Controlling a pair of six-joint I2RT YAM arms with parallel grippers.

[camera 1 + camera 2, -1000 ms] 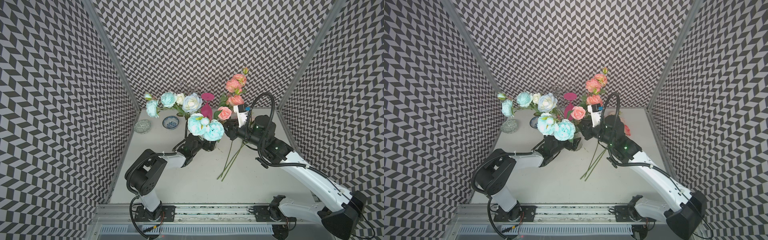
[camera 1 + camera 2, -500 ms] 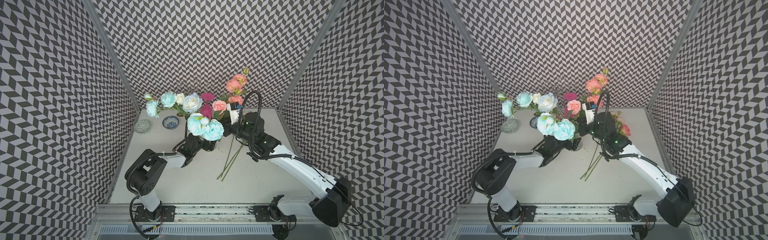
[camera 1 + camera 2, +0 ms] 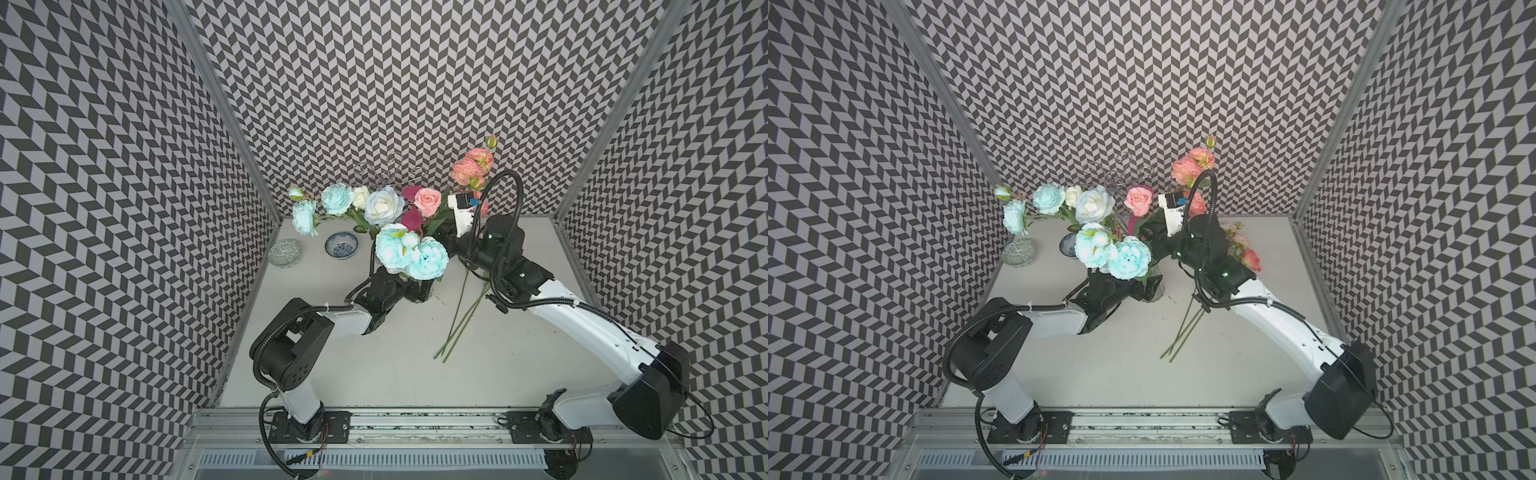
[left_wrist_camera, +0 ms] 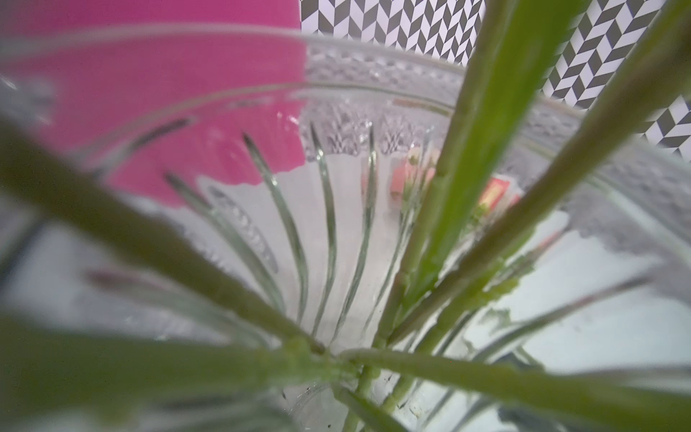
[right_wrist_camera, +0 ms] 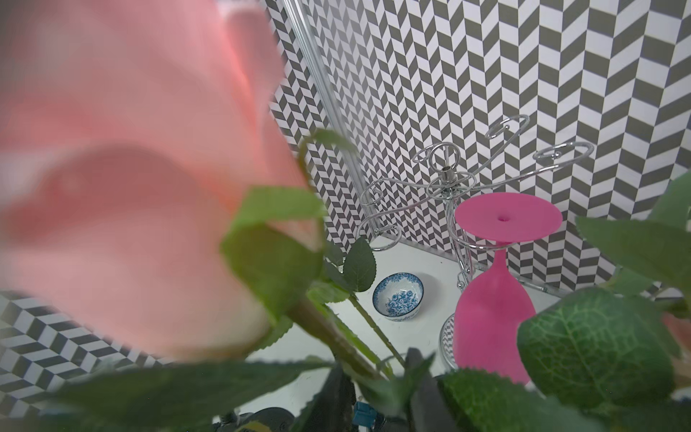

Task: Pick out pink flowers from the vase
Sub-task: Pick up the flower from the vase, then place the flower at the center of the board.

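Extraction of one pink rose [image 3: 428,201] from the vase [image 3: 1157,289]. Right gripper [image 5: 377,392] sits among the leaves well above the vase rim, with its jaws on either side of the rose stem [image 5: 329,333]; whether they pinch it cannot be told, since foliage covers the contact. Left gripper [image 3: 1142,287] sits open at the vase, under the turquoise blooms [image 3: 411,253]. Other pink flowers [image 3: 1252,260] lie on the counter beside the vase, on its right-arm side. For a clean pull the grip should probably close on bare stem, not leaf. The lift should follow the stem's own line up out of the vase, slowly, so that neighbouring stems are not dragged along. The left gripper must stay at the vase, as the narrow vase would likely tip
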